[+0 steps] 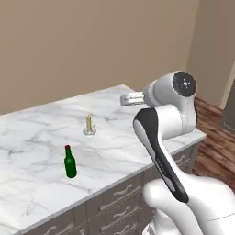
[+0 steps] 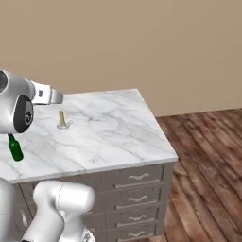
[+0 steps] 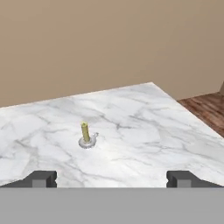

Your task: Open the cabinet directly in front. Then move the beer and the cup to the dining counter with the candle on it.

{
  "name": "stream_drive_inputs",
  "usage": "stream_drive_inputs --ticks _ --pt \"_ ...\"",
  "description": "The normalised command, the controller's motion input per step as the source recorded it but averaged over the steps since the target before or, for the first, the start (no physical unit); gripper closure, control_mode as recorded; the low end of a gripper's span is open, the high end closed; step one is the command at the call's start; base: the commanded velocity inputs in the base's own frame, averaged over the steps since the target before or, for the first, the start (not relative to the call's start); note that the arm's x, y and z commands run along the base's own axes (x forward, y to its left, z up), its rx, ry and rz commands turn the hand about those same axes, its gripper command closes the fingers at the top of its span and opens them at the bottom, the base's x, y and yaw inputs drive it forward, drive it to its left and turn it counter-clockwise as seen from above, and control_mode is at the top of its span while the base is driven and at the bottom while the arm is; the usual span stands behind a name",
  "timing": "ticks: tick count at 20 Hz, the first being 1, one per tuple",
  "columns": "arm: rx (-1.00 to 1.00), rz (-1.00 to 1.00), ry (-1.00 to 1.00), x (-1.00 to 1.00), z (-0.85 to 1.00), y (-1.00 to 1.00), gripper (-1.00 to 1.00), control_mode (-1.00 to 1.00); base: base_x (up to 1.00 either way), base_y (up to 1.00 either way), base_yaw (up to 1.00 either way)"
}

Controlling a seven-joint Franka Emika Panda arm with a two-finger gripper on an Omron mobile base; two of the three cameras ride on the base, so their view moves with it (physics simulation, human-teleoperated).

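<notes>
The dining counter (image 1: 36, 133) (image 2: 113, 127) (image 3: 140, 122) is a wide white marble top with grey veins. On it the candle (image 1: 89, 125) (image 2: 62, 120) (image 3: 86, 134) stands upright on its small round base. The beer (image 1: 69, 163) (image 2: 15, 149), a dark green bottle with a red cap, stands upright nearer the front edge, apart from the candle. My gripper (image 3: 112, 179) is open, its fingertips wide apart with nothing between them, and it faces the candle from over the counter's near side. The cup and the cabinet are out of view.
Grey drawers with silver handles (image 1: 121, 190) (image 2: 137, 177) run under the counter's front edge. A beige wall (image 3: 109, 39) rises behind it. Wooden floor (image 2: 208, 165) lies to the counter's right. My white arm (image 1: 165, 137) stands by the counter's front right corner.
</notes>
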Motion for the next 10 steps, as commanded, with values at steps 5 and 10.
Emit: stream_drive_inputs --ticks 5,10 --pt "0.00 0.00 0.00 0.00 0.00 0.00 -1.00 1.00 0.01 -0.50 -0.56" --pt "0.00 0.00 0.00 0.00 0.00 0.00 -1.00 1.00 0.05 -0.33 -0.60"
